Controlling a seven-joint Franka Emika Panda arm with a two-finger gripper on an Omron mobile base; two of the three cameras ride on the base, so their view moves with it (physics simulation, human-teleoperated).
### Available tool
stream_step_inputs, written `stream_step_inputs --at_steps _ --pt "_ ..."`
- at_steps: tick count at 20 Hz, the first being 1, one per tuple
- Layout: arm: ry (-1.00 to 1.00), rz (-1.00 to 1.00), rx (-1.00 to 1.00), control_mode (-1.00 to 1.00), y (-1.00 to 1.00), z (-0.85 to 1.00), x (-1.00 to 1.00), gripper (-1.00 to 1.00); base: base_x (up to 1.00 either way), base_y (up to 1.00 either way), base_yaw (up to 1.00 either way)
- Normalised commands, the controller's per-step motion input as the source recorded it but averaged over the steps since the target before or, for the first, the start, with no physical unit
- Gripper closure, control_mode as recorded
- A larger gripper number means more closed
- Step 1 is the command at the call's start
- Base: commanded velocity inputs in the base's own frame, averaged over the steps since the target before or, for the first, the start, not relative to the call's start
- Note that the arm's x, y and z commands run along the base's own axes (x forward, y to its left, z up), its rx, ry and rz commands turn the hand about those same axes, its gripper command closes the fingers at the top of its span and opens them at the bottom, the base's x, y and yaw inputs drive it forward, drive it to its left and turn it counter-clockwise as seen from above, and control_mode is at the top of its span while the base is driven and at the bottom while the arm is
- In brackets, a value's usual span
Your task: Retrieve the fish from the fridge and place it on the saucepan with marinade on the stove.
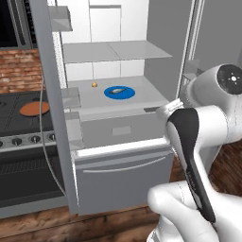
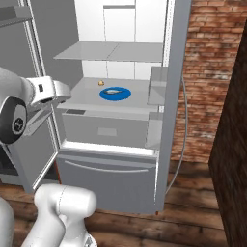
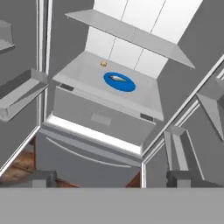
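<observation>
Right now the fridge (image 1: 118, 94) stands with both doors swung wide, its white interior and grey shelves exposed. On the lower shelf (image 2: 87, 96), a blue plate (image 1: 119, 92) sits roughly in the middle, and the fish (image 1: 118, 90) — slim and grey-silver — lies flat on that plate, well inside the fridge. Just beside the plate, toward the back wall of the fridge, rests a tiny yellow-orange lump (image 1: 94, 84), apart from the plate's rim. Below that shelf the fridge has a grey box-like compartment (image 2: 103, 129), and under it the bottom drawer (image 1: 123, 177) with its long curved handle.

The hand (image 3: 111, 178) is released, its two dark fingertips (image 3: 41, 178) spread wide with nothing between them; it hovers in front of the fridge, outside the opening, looking in at the plate from a distance.

To the left of the fridge in the left base view, past the open door, is the stove (image 1: 23, 123) with its silver knobs along the front. The saucepan (image 1: 34, 108) sits on the grates there, the reddish-brown marinade (image 1: 34, 108) forming a flat disc inside it — well apart from the fish.
</observation>
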Motion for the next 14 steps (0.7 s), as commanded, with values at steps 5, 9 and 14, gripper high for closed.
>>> stream_step_inputs --at_steps 5,9,14 --pt "0.0 -0.2 0.06 -1.0 0.0 0.0 -0.32 -1.0 0.0 0.0 0.0" --pt "0.0 -0.07 0.15 -1.0 -0.06 0.0 -0.14 -1.0 0.0 0.0 0.0" --pt "0.0 0.0 0.23 -1.0 -0.21 0.0 -0.34 -1.0 0.0 0.0 0.0"
